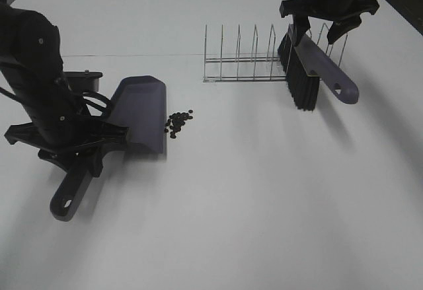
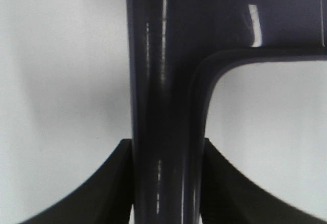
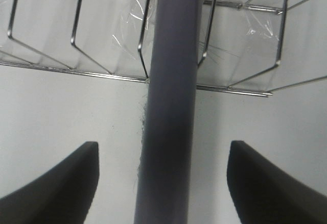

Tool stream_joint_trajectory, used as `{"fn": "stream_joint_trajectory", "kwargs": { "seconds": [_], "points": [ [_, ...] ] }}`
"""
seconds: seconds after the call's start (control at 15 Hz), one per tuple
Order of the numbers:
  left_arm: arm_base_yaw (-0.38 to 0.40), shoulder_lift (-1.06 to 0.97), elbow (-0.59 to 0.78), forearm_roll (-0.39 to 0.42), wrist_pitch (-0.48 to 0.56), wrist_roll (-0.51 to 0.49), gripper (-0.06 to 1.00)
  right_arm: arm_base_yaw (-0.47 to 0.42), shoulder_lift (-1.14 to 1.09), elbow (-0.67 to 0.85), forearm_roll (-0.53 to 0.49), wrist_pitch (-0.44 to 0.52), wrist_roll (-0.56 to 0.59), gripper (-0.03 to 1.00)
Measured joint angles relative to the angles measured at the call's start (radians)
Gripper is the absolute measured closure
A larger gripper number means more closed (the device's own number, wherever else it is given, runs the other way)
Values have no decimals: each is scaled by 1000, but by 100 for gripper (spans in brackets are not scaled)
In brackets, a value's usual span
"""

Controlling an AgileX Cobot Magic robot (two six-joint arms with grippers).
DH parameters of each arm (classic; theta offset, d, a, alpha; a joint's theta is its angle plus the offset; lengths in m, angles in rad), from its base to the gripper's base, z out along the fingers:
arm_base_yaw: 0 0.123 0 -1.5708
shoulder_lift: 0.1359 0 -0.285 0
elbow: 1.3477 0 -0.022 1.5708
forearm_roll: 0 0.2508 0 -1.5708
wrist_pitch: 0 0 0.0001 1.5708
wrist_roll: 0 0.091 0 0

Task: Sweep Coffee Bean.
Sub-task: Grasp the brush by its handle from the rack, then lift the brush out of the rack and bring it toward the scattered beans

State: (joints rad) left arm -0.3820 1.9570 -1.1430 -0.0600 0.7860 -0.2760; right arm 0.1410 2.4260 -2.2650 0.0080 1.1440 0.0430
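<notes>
Small dark oval coffee beans (image 1: 177, 121): loose pile on white tabletop (image 1: 264, 204), just beside front lip of purple-grey plastic dustpan (image 1: 140, 108), none inside yet. Pan handle clenched by left end effector (image 1: 80, 146). Black-bristled purple-grey hand brush (image 1: 316, 65) well apart, at right end of thin wire rack (image 1: 241, 62). Over it right end effector (image 1: 327, 24), released: jaws straddle brush handle, gap on both sides.

Step, as I judge: taking brush. Next move calls for closing on handle, lifting clear of rack, carrying beyond beans, sweeping toward pan.

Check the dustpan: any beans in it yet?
Empty. The dustpan shows a bare tray, and the beans lie in a cluster on the table just off its front lip.
</notes>
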Motion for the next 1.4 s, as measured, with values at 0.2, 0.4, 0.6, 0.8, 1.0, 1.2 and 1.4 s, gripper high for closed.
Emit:
{"fn": "stream_joint_trajectory", "kwargs": {
  "seconds": [0.2,0.4,0.6,0.8,1.0,1.2,1.4],
  "points": [
    [0,0,0,0,0,0,60,0,50,0,-8,-37,-2,35],
    [0,0,0,0,-1,0,60,0,66,0,-8,-83,-3,38],
    [0,0,0,0,-2,3,60,0,91,0,-15,-93,-3,42],
    [0,0,0,0,-2,3,60,0,103,0,-26,-91,-3,48],
    [0,0,0,0,-3,3,60,1,103,0,-56,-92,-2,66],
    [0,0,0,0,-4,3,60,3,102,0,-61,-92,5,66],
    [0,0,0,0,-4,4,60,3,72,0,-61,-86,20,66]
  ]
}}
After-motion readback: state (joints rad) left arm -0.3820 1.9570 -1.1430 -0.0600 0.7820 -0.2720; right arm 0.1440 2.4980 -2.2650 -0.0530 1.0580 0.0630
